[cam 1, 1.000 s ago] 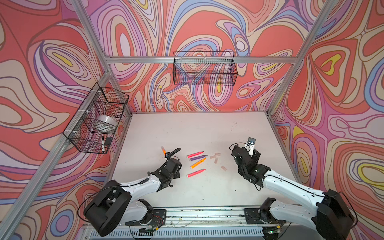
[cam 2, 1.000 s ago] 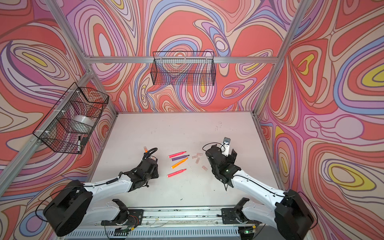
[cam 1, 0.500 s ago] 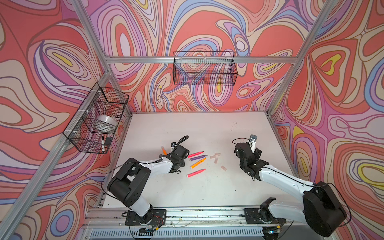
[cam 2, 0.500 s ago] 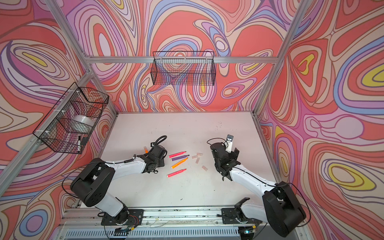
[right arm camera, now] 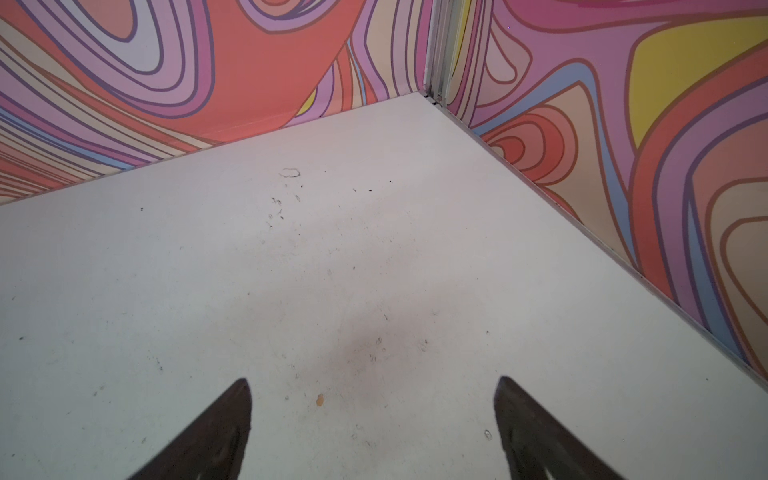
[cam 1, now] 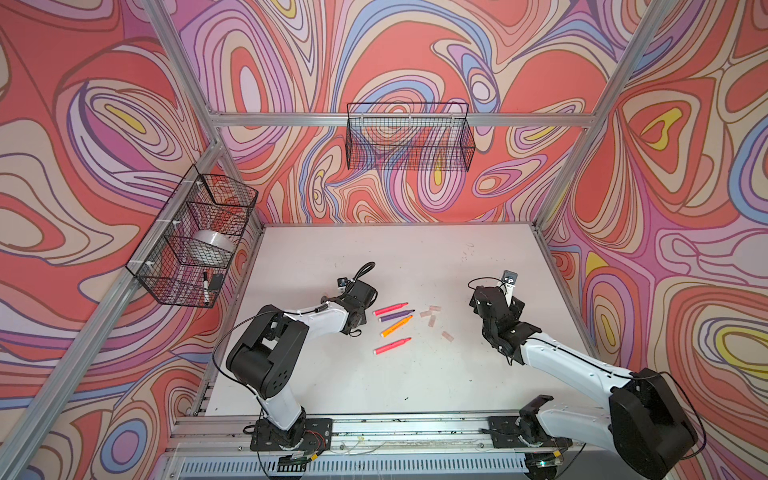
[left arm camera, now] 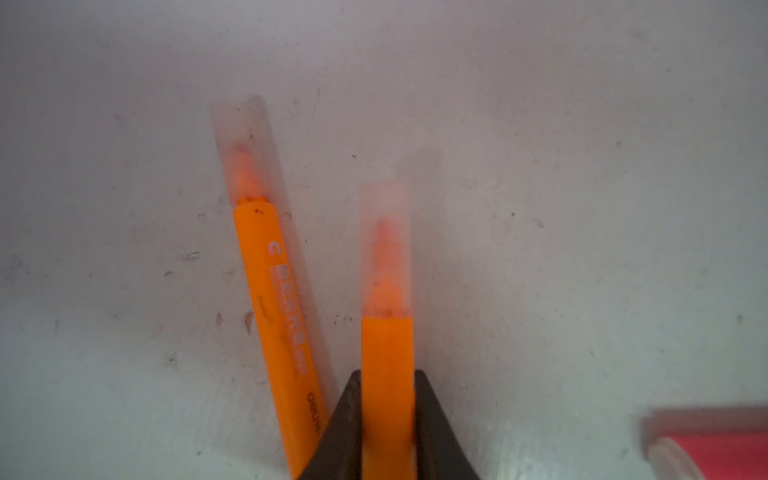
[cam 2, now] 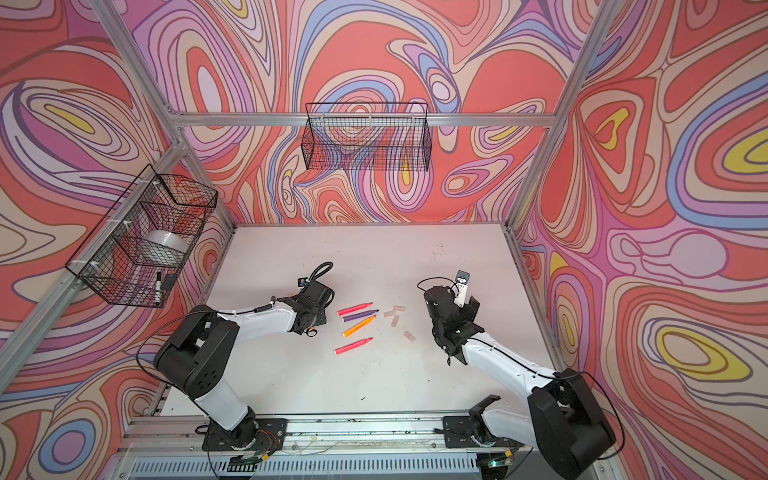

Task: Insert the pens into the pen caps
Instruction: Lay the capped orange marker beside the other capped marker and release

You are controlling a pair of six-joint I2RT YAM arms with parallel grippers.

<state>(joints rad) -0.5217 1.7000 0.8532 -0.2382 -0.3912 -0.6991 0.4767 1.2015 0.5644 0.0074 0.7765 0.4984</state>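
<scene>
Left wrist: capped orange pen [left arm camera: 386, 345] brought beside its capped twin [left arm camera: 270, 282]; two done.
Left gripper [left arm camera: 387, 376] pinches it; right gripper [right arm camera: 374, 380] wide, empty.

I see bright, even light in both top views, with faint soft shadows and bowed edges. My left wrist view is hazy, the centre orange pen [left arm camera: 387, 357] smeared; the right wrist view is sharper.

Three orange pens [left arm camera: 386, 374], two pink pens [cam 1: 392, 345], one purple pen [cam 1: 392, 316], six caps [cam 1: 432, 321].
</scene>
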